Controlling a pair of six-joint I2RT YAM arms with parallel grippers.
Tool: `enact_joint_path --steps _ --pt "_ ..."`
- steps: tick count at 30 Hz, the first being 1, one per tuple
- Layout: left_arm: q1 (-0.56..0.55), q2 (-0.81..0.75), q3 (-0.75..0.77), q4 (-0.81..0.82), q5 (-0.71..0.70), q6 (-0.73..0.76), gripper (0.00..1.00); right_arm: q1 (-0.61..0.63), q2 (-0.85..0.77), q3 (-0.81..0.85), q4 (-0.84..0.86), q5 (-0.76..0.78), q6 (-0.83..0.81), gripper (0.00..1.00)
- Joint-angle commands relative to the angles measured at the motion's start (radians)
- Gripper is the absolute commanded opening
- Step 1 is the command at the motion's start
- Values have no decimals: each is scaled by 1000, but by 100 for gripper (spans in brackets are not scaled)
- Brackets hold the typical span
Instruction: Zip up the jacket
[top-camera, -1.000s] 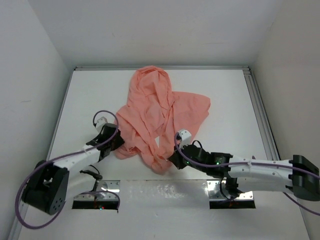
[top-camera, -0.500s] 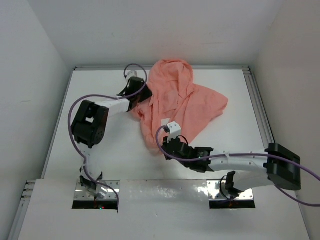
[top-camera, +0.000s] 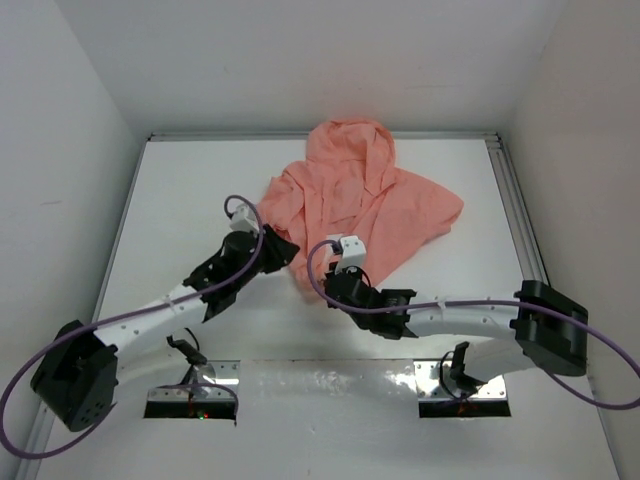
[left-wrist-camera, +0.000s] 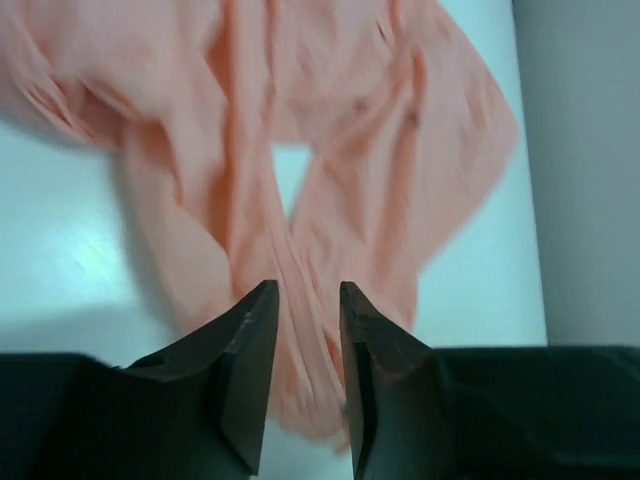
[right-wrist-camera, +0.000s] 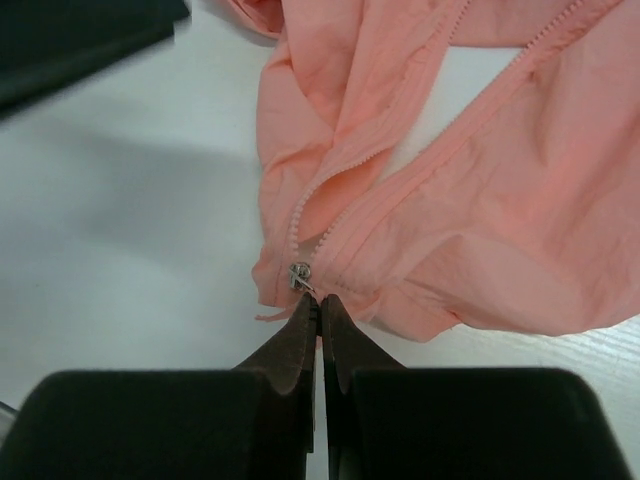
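The salmon-pink jacket (top-camera: 385, 200) lies crumpled at the back middle of the table, hood (top-camera: 350, 140) toward the far wall. Its front is open, and the zipper slider (right-wrist-camera: 299, 276) sits at the bottom of the two tooth rows. My right gripper (right-wrist-camera: 320, 300) is shut on the slider's pull tab at the jacket's bottom hem; in the top view it (top-camera: 322, 285) is at the jacket's near edge. My left gripper (left-wrist-camera: 307, 290) is open by a narrow gap over a fold of the jacket (left-wrist-camera: 350, 130), at its near-left edge (top-camera: 281, 250). The left wrist view is blurred.
The white table (top-camera: 180, 200) is walled on three sides, with a metal rail (top-camera: 520, 220) along its right edge. Purple cables loop from both arms. The left arm's black body shows at the top left of the right wrist view (right-wrist-camera: 80, 40).
My left arm swung from the jacket's far-left side back to its near-left edge. The jacket shifted a little to the right. My right gripper stayed shut at the hem.
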Motion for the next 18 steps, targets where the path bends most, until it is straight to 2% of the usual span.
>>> enact_joint_path --steps 1,2,3,6,8,9,10,18 --pt "-41 -74 -111 -6 136 -65 30 -4 -16 -27 19 15 65 0" --pt "-43 -106 -143 30 211 -82 32 -4 -27 -33 20 14 78 0" --pt "-47 -118 -219 79 251 -115 40 -4 -31 -42 22 12 85 0" --pt "-61 -130 -298 234 359 -181 49 -4 -57 -74 33 5 109 0" --pt "-67 -127 -298 329 394 -212 50 -4 -73 -94 36 4 121 0" --pt "-70 -130 -382 365 402 -243 50 -5 -89 -102 36 8 124 0" --pt "-69 -130 -392 389 404 -249 51 -4 -97 -109 36 8 126 0" --pt "-95 7 -394 563 430 -277 53 -8 -125 -122 46 -31 146 0"
